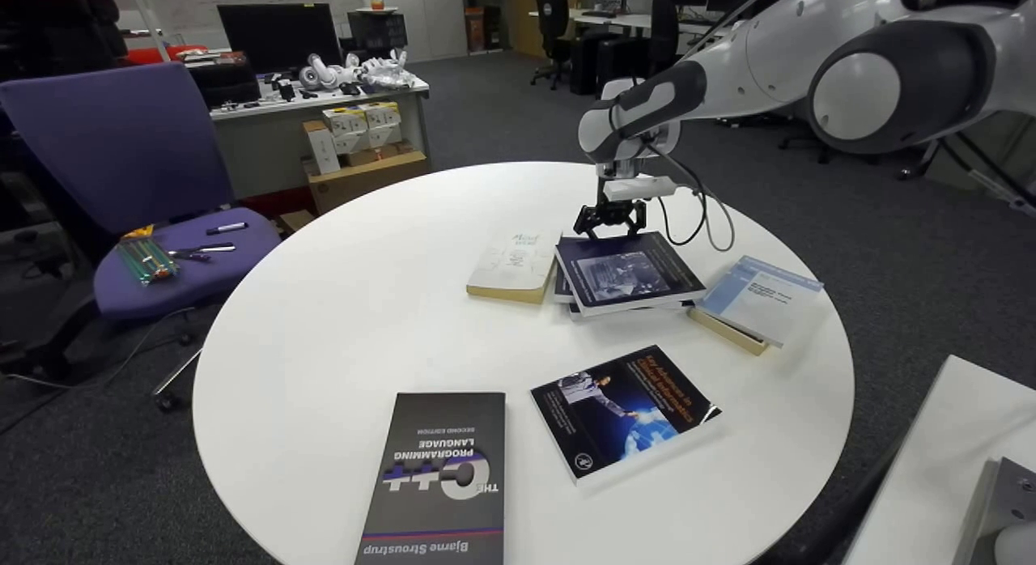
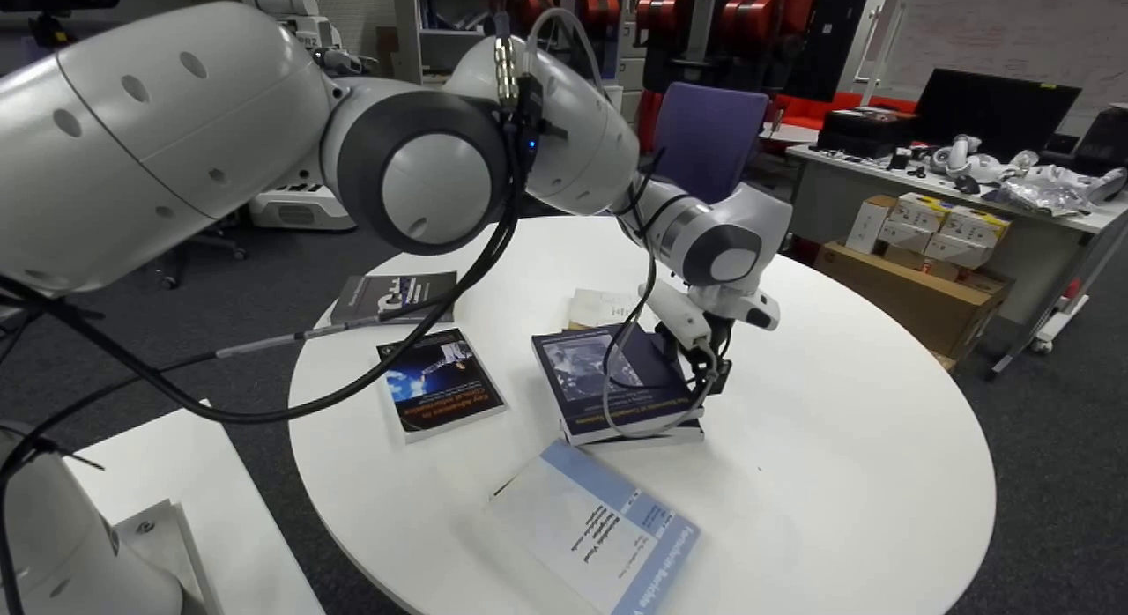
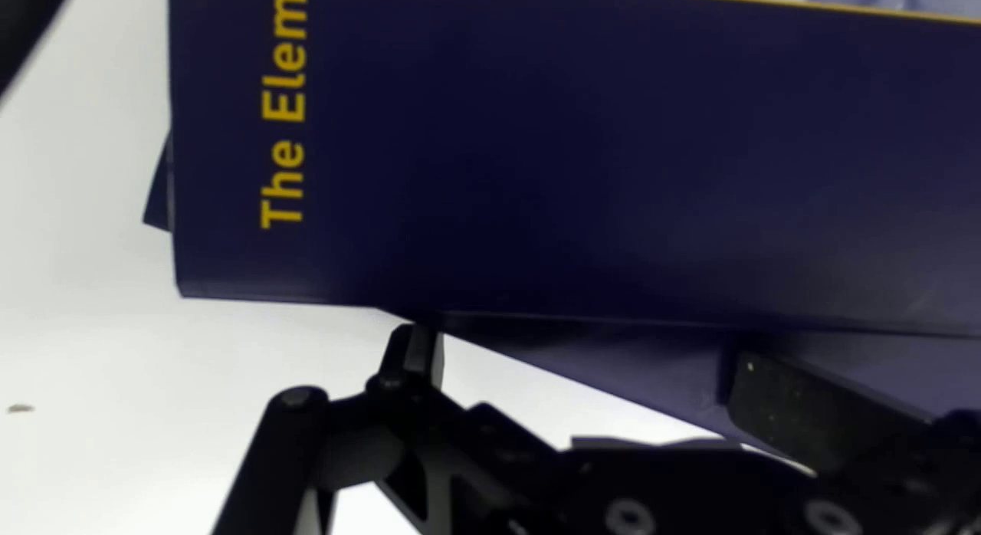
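My gripper [image 1: 612,230] points down at the edge of a stack of dark blue books. Uppermost is a book lettered "The Elem..." [image 3: 536,152], also visible in both exterior views, with a greyish picture on its cover [image 1: 623,275]. Beneath it a second dark blue book [image 3: 613,370] pokes out at an angle. The two fingers [image 3: 805,412] are spread wide in the wrist view, with nothing gripped between them. Their tips reach the upper book's near edge; whether they touch it I cannot tell. In an exterior view, the arm and its cables partly cover the gripper [image 2: 701,359].
On the round white table [image 1: 340,322], a cream paperback [image 1: 515,261] lies against the stack. A blue-and-white book [image 2: 599,527] is on its opposite side. A clinical informatics book [image 1: 623,411] and a grey C++ book [image 1: 441,476] lie apart. Loose cables [image 2: 608,377] hang over the stack.
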Action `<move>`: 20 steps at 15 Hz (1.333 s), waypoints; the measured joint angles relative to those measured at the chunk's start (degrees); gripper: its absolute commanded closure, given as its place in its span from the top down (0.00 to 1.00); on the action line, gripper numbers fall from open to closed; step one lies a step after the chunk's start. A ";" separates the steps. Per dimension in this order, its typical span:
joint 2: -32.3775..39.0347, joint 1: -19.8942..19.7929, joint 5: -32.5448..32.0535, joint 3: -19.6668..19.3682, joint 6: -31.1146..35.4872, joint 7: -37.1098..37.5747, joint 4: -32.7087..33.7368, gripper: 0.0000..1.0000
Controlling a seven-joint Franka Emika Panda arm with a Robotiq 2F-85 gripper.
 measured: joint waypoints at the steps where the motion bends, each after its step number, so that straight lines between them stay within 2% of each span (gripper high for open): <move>1: 0.26 -0.03 0.27 0.01 -1.03 -0.04 0.56 1.00; 3: 0.83 0.01 0.30 -0.26 -2.23 0.88 1.76 1.00; 11: 0.81 1.81 -0.02 -3.48 -1.94 12.72 5.09 1.00; 16: 1.20 5.15 -2.46 -7.05 2.53 20.07 5.41 1.00; 20: 2.53 7.00 -2.95 -8.42 3.03 22.65 5.41 1.00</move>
